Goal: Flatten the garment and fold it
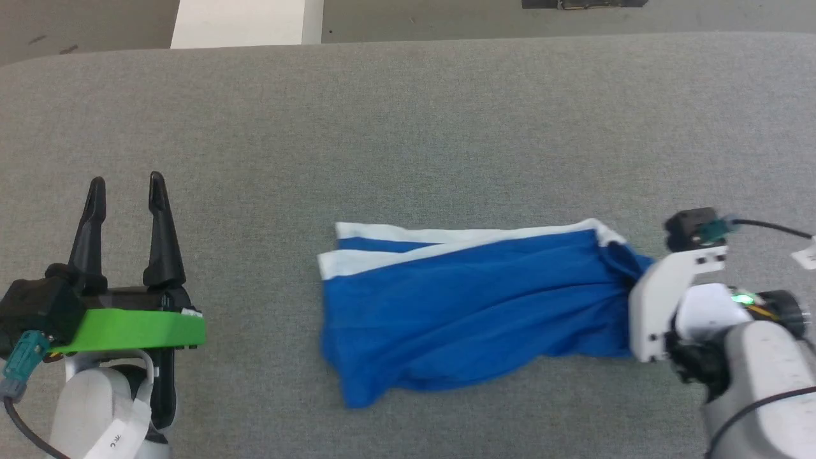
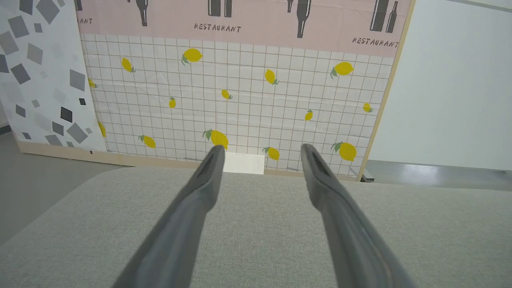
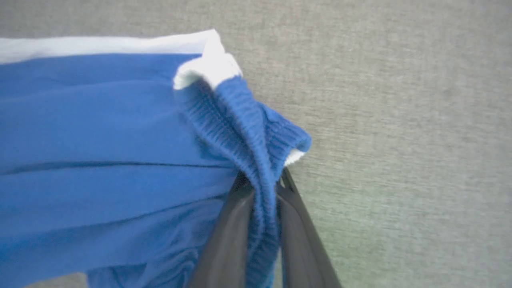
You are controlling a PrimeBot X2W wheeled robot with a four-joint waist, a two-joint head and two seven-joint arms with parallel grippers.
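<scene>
Right tool pinches the garment by its ribbed edge.

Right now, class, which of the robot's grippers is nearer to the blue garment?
The right. The right gripper is shut on the ribbed end of the garment. The left gripper stands open, well apart from its white-banded end.

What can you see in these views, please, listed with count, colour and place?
garment: one, royal blue with white bands, on the table right of centre.
table: one, grey, fabric-covered, under the garment.
lemon-print panel: one, white with yellow lemons, beyond the table.
left gripper: one, black, lower left, jaws apart and empty.
right gripper: one, dark, jaws shut on the garment's ribbed blue edge.
</scene>
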